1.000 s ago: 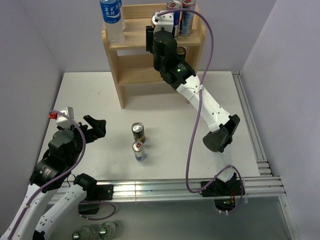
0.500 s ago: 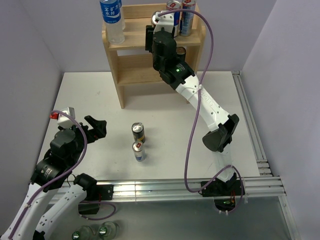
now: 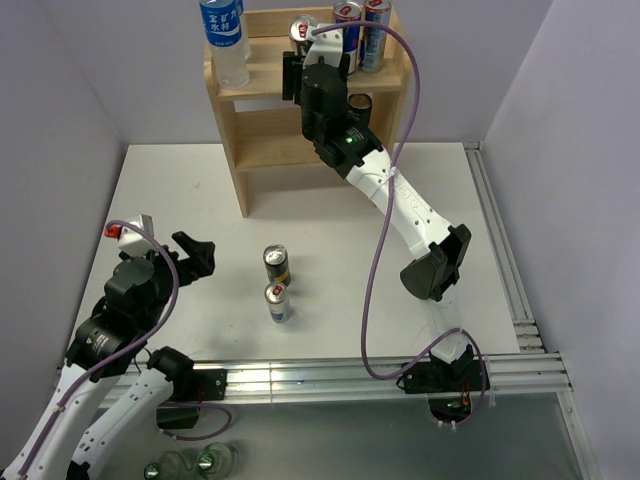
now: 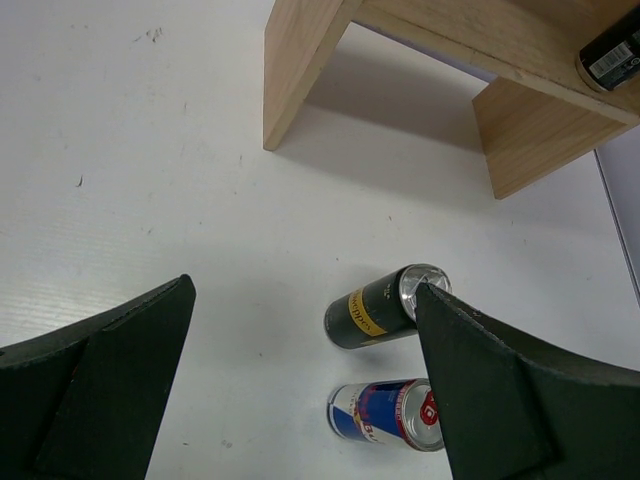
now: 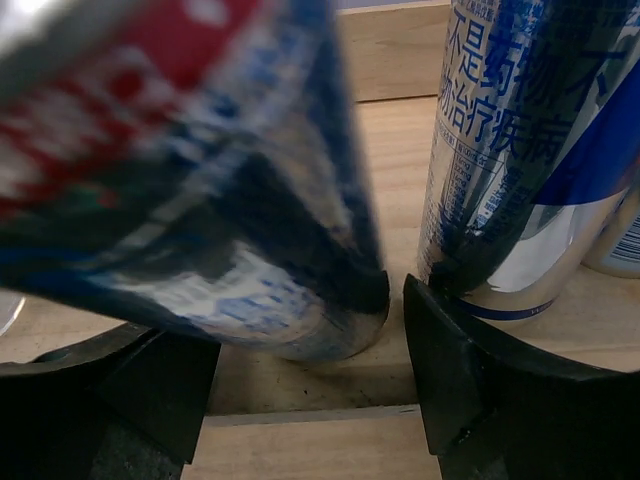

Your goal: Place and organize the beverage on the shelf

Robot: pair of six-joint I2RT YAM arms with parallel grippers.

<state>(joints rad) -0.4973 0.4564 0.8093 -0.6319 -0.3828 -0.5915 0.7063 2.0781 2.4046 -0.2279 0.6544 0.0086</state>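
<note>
The shelf (image 3: 262, 150) stands at the back of the table. My right gripper (image 5: 305, 322) is at its top tier, jaws open around the base of a blurred red-and-blue can (image 5: 200, 180) that leans left; a gap shows by the right finger. From above that can's top (image 3: 301, 30) shows left of the wrist. A tall blue-silver can (image 5: 510, 150) stands just right of it. My left gripper (image 4: 302, 288) hangs open over the table. A black-and-yellow can (image 4: 375, 310) and a Red Bull can (image 4: 385, 415) stand by its right finger (image 4: 500, 390).
A water bottle (image 3: 224, 40) stands on the top tier's left end, two tall cans (image 3: 362, 30) on its right end. A black can (image 3: 361, 104) sits on the lower tier. Rails (image 3: 500, 280) run along the table's right and near edges.
My right gripper's jaws have opened and the can they held now leans left, its top showing beside the wrist. The left arm has shifted slightly.
</note>
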